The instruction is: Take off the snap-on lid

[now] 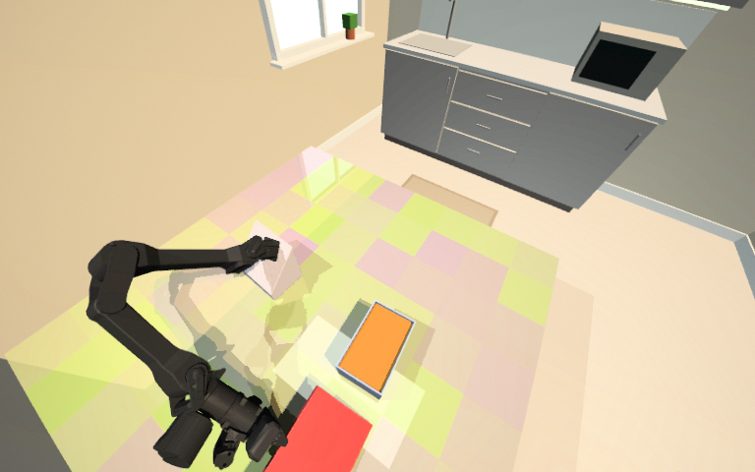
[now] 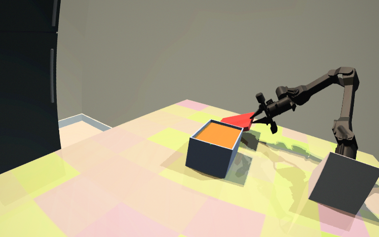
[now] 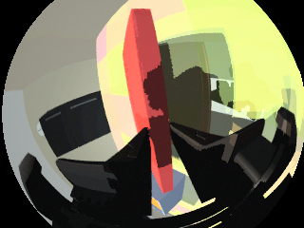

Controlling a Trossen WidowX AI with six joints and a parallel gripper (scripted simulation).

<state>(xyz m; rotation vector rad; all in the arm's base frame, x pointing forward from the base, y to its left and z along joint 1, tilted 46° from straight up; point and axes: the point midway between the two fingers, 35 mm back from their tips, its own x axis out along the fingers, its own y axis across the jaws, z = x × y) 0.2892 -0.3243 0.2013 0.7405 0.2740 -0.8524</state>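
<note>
The red lid point(image 1: 328, 434) point(image 2: 237, 121) point(image 3: 137, 71) is off the box, held by one edge beside it and somewhat tilted. Its shadow lies apart from it on the table, so it is above the surface. My gripper point(image 1: 282, 440) point(image 2: 251, 120) point(image 3: 159, 129) is shut on the lid's edge, one finger on each face. The dark blue box point(image 1: 359, 383) point(image 2: 208, 159) point(image 3: 175, 190) stands upright and uncovered, with an orange surface point(image 1: 376, 347) point(image 2: 219, 134) inside its rim. In the top view the lid's near end is cut off by the frame edge.
A large pale and grey block point(image 1: 278, 272) point(image 2: 342, 184) stands on the table near the arm's base. The patchwork table point(image 1: 400, 259) point(image 2: 125, 184) has its far edges in view. The box stands close by the lid.
</note>
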